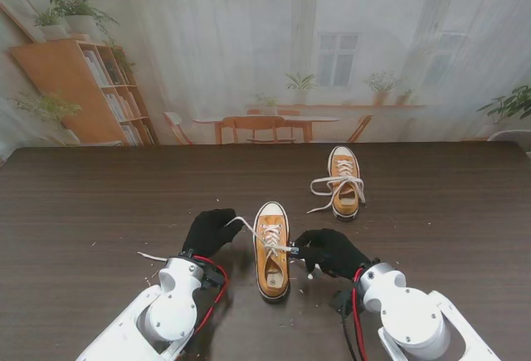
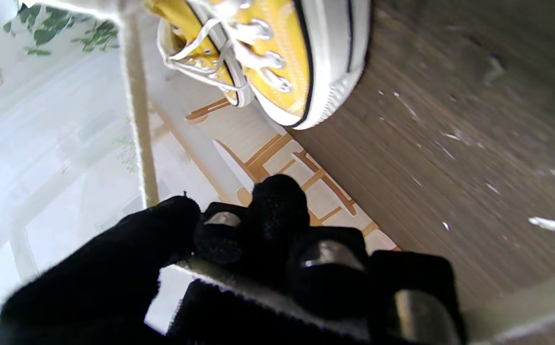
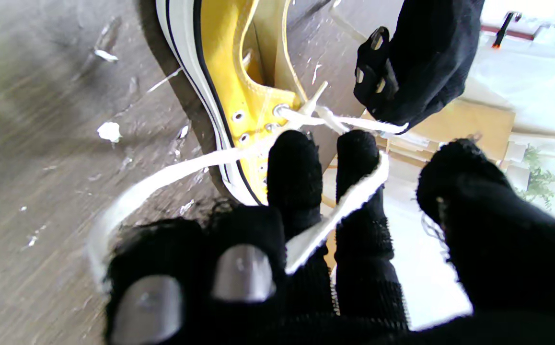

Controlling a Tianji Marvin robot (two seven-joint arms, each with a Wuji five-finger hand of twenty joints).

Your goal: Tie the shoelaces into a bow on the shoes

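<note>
The right hand (image 1: 332, 251) sits just right of the near shoe (image 1: 272, 249), its fingers (image 3: 294, 182) threaded through the right lace end (image 3: 335, 215), which runs slack to the top eyelets. The left hand (image 1: 211, 230), just left of the shoe, is curled around the left lace end (image 1: 242, 224), pinched at thumb and forefinger. The laces meet over the tongue with no bow yet. A hard outward pull could drag the light shoe across the table (image 1: 99, 203), and the flat lace may slide between gloved fingers. The far shoe (image 1: 343, 180), well apart, lies laced.
</note>
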